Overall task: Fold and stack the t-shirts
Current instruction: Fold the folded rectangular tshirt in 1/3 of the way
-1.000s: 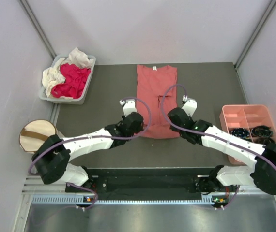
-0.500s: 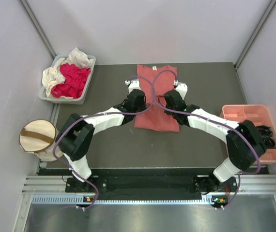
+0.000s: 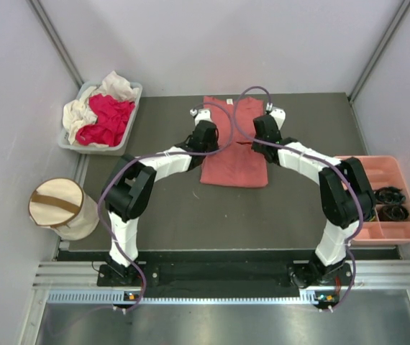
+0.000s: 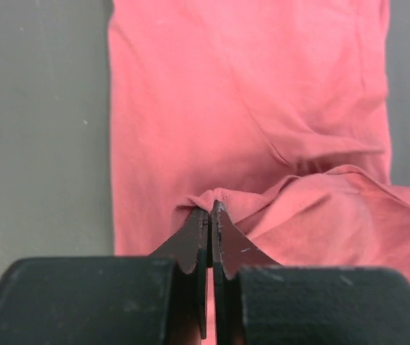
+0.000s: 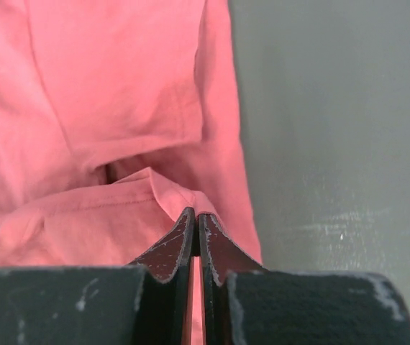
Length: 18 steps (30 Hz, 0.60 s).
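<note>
Left wrist: salmon-pink t-shirt (image 4: pixel 248 108) fold in clamped left gripper (image 4: pixel 209 208); right gripper (image 5: pixel 195 214) likewise.

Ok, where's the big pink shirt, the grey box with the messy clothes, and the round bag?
salmon-pink shirt (image 3: pixel 234 169), top view, on its near part.
grey bin (image 3: pixel 111 149), top view, on its near wall.
cream drum-shaped bin (image 3: pixel 55 203), top view, on its strapped top.

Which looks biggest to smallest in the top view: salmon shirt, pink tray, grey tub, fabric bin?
1-2. pink tray and salmon shirt: too alike to rank, both partly hidden.
3. grey tub, with its heap of clothes.
4. fabric bin, though it stands taller, so nearer the camera.
</note>
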Available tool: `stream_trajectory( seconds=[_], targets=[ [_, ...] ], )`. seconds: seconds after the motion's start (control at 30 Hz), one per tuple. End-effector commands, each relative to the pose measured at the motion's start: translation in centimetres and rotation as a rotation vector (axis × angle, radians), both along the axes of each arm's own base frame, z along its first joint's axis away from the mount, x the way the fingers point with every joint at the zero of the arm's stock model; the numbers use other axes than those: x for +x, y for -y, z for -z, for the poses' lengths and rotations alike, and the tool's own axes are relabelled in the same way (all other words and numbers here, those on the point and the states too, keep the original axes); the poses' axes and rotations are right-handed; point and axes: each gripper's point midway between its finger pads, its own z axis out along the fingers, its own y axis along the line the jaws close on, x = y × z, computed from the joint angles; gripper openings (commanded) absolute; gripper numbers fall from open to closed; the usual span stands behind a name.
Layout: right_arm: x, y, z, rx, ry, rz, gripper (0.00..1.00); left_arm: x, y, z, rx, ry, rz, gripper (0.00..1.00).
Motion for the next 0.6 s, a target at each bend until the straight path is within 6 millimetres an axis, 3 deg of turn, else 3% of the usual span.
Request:
stream_trajectory(
  seconds=[0.0, 0.23, 0.57],
  targets=[
    [2.6, -0.5, -1.5, 0.024, 0.055, -0.020, 0.00, 2.5, -0.4, -1.7, -0.026, 0.056, -0.006, 0.00],
    [4.0, -0.6, -0.9, 0.027, 0.044, -0.022, 0.00, 4.0, -1.9, -0.8, -0.025, 0.046, -0.026, 0.00],
    [4.8, -0.1, -0.3, 0.022, 0.029, -0.009, 0.00, 5.1, -2.1, 0.2, -0.022, 0.037, -0.032, 0.00]
  ],
)
